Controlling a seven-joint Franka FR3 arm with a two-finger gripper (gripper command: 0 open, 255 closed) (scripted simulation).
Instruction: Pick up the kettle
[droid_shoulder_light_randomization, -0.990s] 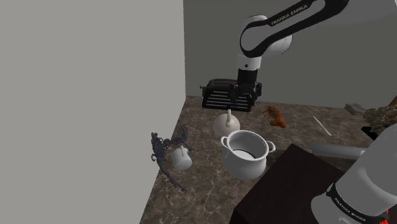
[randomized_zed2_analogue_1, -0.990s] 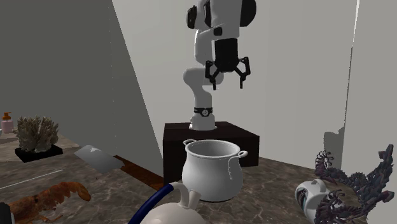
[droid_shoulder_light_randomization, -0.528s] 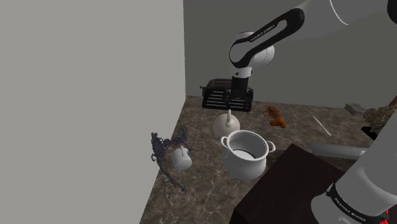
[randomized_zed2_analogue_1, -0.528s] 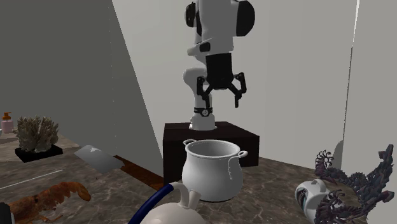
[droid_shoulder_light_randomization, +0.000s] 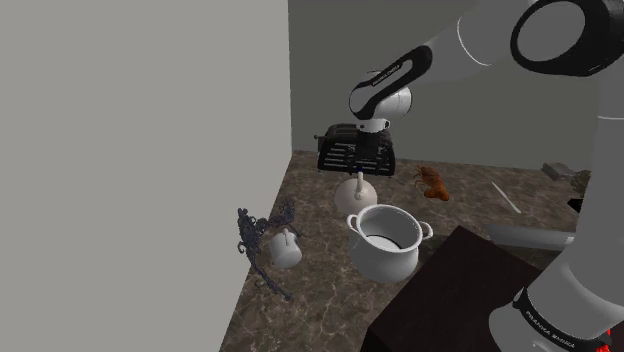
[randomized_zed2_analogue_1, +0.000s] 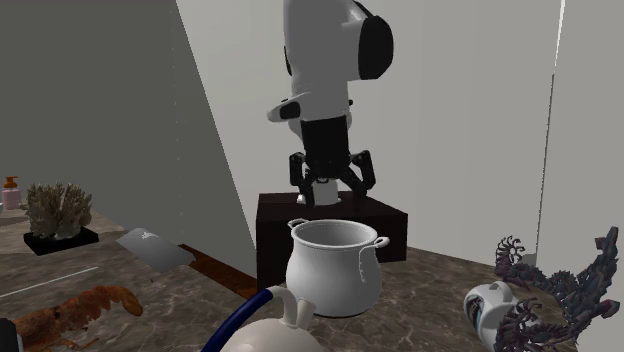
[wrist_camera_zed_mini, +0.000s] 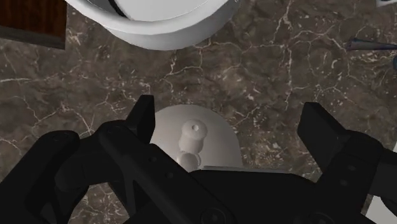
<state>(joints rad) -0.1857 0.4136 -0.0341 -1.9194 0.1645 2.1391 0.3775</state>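
Observation:
The kettle (droid_shoulder_light_randomization: 356, 194) is a round white pot-bellied vessel with a knobbed lid and a thin blue arched handle, standing on the dark marbled counter (droid_shoulder_light_randomization: 320, 290). It sits at the near edge of the second exterior view, kettle (randomized_zed2_analogue_1: 272, 336) partly cut off. My black gripper (droid_shoulder_light_randomization: 366, 166) hangs open straight above it, apart from it, fingers spread wide in the second exterior view, gripper (randomized_zed2_analogue_1: 332, 190). Seen from the wrist, the kettle (wrist_camera_zed_mini: 216, 137) lies below the open gripper (wrist_camera_zed_mini: 232, 127), closer to one finger than to the other.
A white two-handled pot (droid_shoulder_light_randomization: 386, 241) stands just in front of the kettle toward the dark brown stand (droid_shoulder_light_randomization: 450, 300). A black toaster (droid_shoulder_light_randomization: 336, 148) is behind the gripper. A white mug (droid_shoulder_light_randomization: 286, 248), a dark ornate figure (droid_shoulder_light_randomization: 256, 236), an orange lobster (droid_shoulder_light_randomization: 432, 182) and the grey wall (droid_shoulder_light_randomization: 140, 150) surround them.
The arm has swung down and toward the shoulder view's left, bringing the gripper lower over the kettle. The fingers have stayed open. Nothing on the counter has moved.

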